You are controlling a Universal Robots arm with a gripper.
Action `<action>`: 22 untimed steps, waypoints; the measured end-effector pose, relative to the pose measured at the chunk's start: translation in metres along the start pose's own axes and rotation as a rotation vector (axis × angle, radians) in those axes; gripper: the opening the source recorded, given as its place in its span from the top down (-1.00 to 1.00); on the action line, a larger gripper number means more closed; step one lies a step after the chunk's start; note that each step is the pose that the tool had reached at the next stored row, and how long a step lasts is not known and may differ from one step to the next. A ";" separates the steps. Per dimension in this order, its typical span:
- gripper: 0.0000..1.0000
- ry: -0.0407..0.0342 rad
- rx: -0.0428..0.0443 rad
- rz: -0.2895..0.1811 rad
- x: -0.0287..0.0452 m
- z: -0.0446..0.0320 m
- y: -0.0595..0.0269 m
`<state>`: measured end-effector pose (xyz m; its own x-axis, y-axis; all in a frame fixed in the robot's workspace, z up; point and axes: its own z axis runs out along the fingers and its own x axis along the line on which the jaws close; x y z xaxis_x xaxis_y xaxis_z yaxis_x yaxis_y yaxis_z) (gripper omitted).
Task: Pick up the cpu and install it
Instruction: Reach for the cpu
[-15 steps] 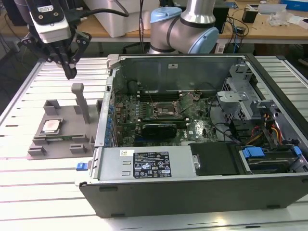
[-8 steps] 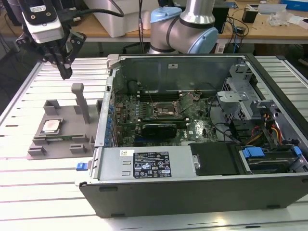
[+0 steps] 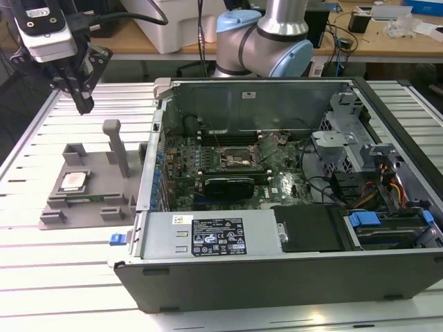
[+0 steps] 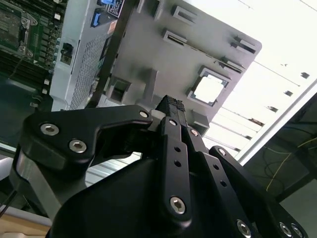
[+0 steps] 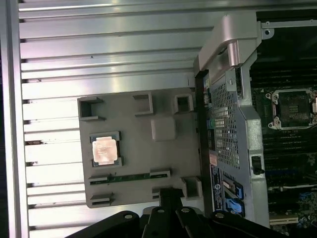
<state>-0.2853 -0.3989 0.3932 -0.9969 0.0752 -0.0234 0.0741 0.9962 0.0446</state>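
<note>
Gripper [image 3: 84, 104] hangs in the air with its fingers pressed together and nothing between them, above the far corner of the grey fixture plate [image 3: 97, 173] at the exterior view's left. In both wrist views the closed fingertips [image 4: 172, 103] [image 5: 171, 192] sit over the plate's edge, clear of its surface. The cpu [image 3: 73, 181] lies flat in its square recess on the plate, metal top up, pale rim showing, below the gripper and well apart from it, not touched. In the second wrist view the cpu [image 4: 208, 89] sits just past the fingertips in its framed pocket; in the first wrist view the cpu [image 5: 105, 150] is off to one side of the fingers, near the plate's outer side. An upright post [image 3: 114, 145] stands on the plate between the cpu and the open computer case [image 3: 277, 242]. The case lies on its side just beside the plate, on the slatted metal table [image 3: 28, 228]. Inside it, on the motherboard, the black socket frame [image 3: 232, 158] is open and bare, well apart from cpu and gripper. The arm's base [image 3: 266, 34] stands behind the case.
</note>
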 end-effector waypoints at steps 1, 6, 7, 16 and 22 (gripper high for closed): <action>0.79 0.0000 0.0000 0.000 0.0014 0.0000 -0.0001; 0.79 0.0001 0.0001 0.000 0.0098 -0.0003 -0.0007; 0.79 0.0001 0.0001 0.000 0.0111 -0.0003 -0.0008; 0.79 0.0001 0.0000 0.000 0.0372 -0.0010 -0.0027; 0.79 0.0001 0.0001 0.000 0.0549 -0.0013 -0.0041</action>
<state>-0.3404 -0.3989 0.3931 -0.9969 0.0752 -0.0234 0.0741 0.9963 0.0446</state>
